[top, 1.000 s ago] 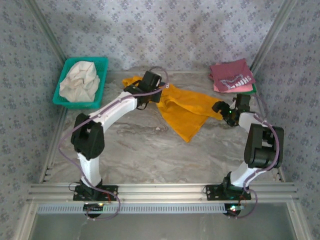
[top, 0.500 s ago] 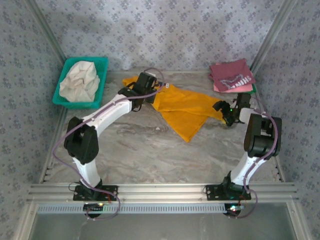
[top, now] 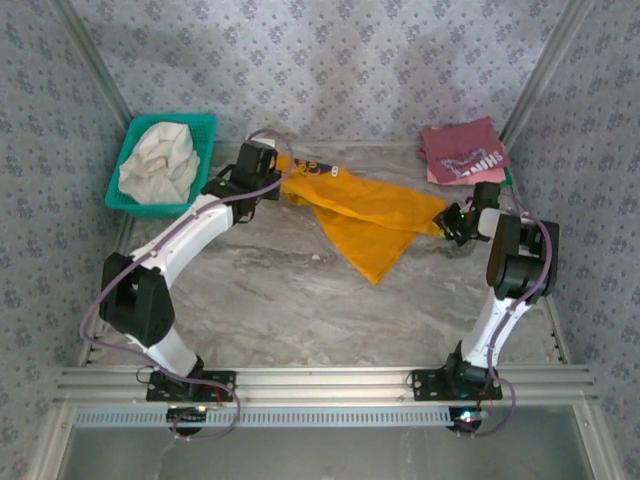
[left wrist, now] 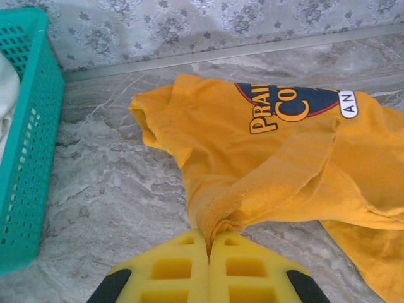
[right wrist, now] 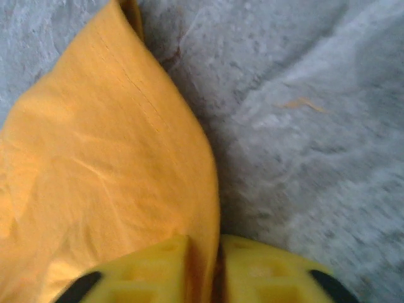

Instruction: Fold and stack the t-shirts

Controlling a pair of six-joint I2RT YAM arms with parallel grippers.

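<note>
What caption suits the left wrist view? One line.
Left gripper pinches the yellow shirt on a marble table, near a green basket.

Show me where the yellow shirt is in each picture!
Top external: the mustard-yellow t-shirt lies stretched across the upper middle.
Left wrist: it fills the middle and right, with its blue print at the top, pinched by the left gripper at the bottom.
Right wrist: it covers the left half, its edge in the right gripper.
Shared landmark: the grey marbled table under it.
</note>
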